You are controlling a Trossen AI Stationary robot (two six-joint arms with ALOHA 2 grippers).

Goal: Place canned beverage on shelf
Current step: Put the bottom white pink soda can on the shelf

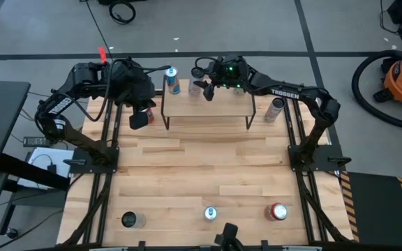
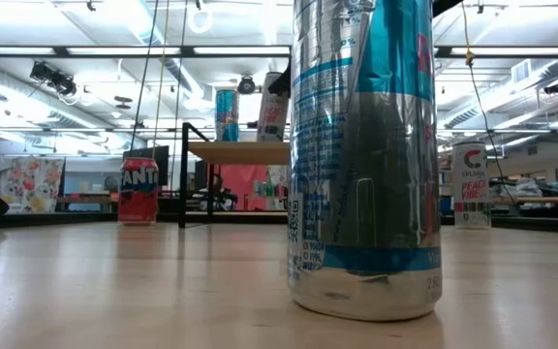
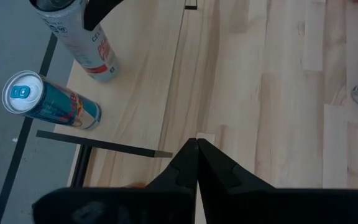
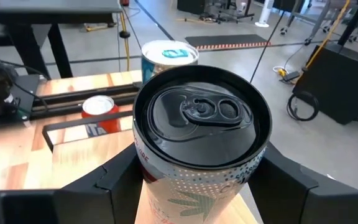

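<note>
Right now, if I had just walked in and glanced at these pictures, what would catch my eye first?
Probably the right end effector, shut on a white slim can with a black lid over the low light-wood shelf on black legs, beside a blue and silver can standing on the shelf's left end. In the low view, a tall silver and blue can looms right in front. The left end effector hangs shut near the shelf's left end.

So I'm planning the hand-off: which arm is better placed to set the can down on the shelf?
The right. Its pincer is shut on the white can over the shelf, beside the blue can. The left pincer is shut and empty, off the shelf's end.
</note>
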